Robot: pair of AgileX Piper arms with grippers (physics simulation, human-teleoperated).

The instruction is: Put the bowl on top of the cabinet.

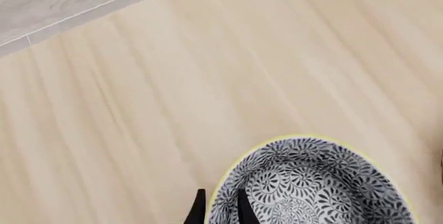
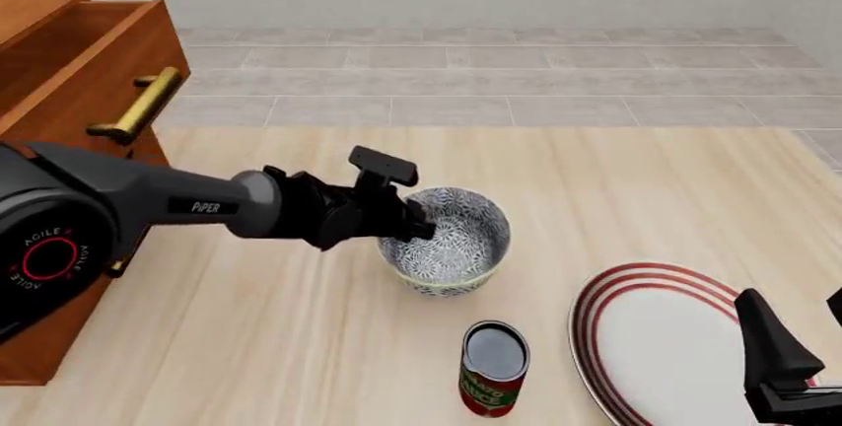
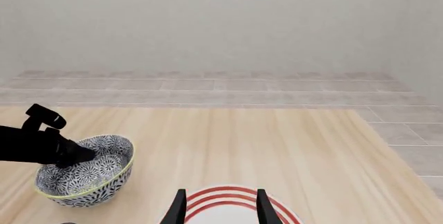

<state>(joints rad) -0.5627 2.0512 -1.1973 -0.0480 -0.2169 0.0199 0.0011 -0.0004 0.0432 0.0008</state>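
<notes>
Bowl (image 2: 448, 245) sits on the counter (image 2: 632, 189), near its middle, tilted, patterned dark grey and white inside and out.

Front view: left arm reaches in from the left, and the left gripper (image 2: 410, 224) is at the bowl's left rim. Its fingers straddle the wall, one inside and one outside, closed on the rim. Bowl's base appears to rest on the counter. Cabinet (image 2: 79, 71) stands at the far left, well apart from the bowl; a brass handle (image 2: 138, 106) shows on its front. A can (image 2: 494, 367) with a red label stands just nearer than the bowl, apart from it. A white plate (image 2: 658, 337) with red rings lies flat at the near right. Right gripper (image 2: 776, 357) hovers at the near right edge, over the plate's right side; only part of it shows here.

Left wrist view: two dark fingertips (image 1: 199, 206) clamp the bowl's (image 1: 312, 182) pale rim, one on each side of the wall. Pale wood counter (image 1: 207, 79) fills the rest; grey floor tiles (image 1: 55, 1) lie beyond its edge.

Right wrist view: right gripper (image 3: 221, 208) is open, fingers spread with nothing between them, above the plate (image 3: 229, 206). Bowl (image 3: 86, 175) lies to the left, with the left gripper (image 3: 72, 154) on its rim.
</notes>
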